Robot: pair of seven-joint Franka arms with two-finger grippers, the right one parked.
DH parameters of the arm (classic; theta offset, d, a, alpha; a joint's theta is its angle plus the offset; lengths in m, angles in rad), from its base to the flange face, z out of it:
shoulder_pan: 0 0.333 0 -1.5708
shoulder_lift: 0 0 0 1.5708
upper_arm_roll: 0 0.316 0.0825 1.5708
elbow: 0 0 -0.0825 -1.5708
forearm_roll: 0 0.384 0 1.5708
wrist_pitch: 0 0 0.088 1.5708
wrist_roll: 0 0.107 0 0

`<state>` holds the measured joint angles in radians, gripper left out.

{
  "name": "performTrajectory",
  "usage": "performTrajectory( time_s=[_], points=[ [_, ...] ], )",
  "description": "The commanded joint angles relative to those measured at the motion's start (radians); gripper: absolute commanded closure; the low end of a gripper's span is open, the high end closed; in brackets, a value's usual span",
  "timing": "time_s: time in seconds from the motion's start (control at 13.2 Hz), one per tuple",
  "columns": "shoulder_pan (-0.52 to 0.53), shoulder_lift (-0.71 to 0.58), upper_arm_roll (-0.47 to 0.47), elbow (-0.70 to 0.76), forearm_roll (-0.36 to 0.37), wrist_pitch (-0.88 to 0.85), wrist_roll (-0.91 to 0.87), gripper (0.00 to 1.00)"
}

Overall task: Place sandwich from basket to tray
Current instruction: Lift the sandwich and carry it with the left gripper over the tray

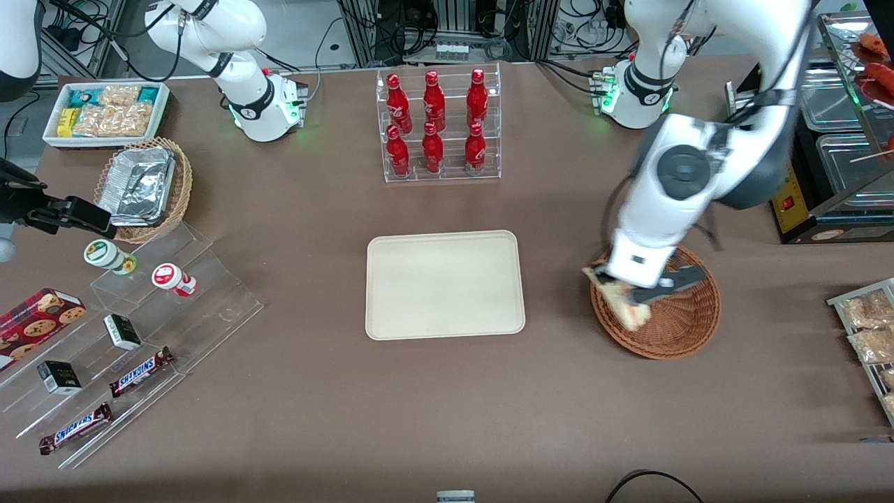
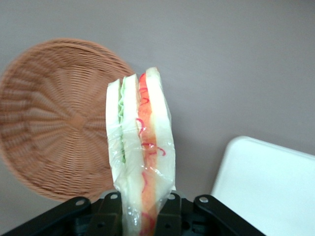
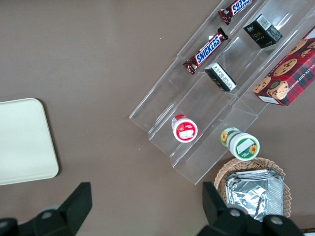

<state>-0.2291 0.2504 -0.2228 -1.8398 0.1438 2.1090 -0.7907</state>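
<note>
the sandwich [image 2: 140, 152] is clamped at its lower end between the fingers of the gripper [image 1: 646, 292], wedge standing on edge so the filling layers face the wrist camera. it hangs clear above the rim of the basket [image 1: 681, 328], on the side nearest the tray [image 1: 444, 283]. this lifted hold suits a sideways carry; the tray is bare, so any spot will accept the wedge

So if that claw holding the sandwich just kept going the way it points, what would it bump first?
Probably the bare table: the claw, shut on the sandwich, points down between the basket and the tray. Depth is unclear.
</note>
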Motion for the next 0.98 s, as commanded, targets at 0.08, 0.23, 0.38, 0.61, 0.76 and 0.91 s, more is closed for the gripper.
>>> performTrajectory(
  time_s=[0.08, 0.23, 0.38, 0.61, 0.76, 0.91],
  points=[
    [-0.163, 0.179, -0.004, 0.17, -0.01, 0.006, 0.01, 1.0],
    [-0.239, 0.254, -0.004, 0.235, -0.01, 0.013, 0.01, 1.0],
    [-0.246, 0.302, -0.035, 0.243, -0.019, 0.079, 0.022, 1.0],
    [-0.301, 0.352, -0.053, 0.246, -0.009, 0.138, 0.013, 1.0],
    [-0.34, 0.383, -0.052, 0.245, -0.006, 0.186, 0.01, 1.0],
    [-0.363, 0.417, -0.05, 0.246, -0.001, 0.197, 0.011, 1.0]
  ],
)
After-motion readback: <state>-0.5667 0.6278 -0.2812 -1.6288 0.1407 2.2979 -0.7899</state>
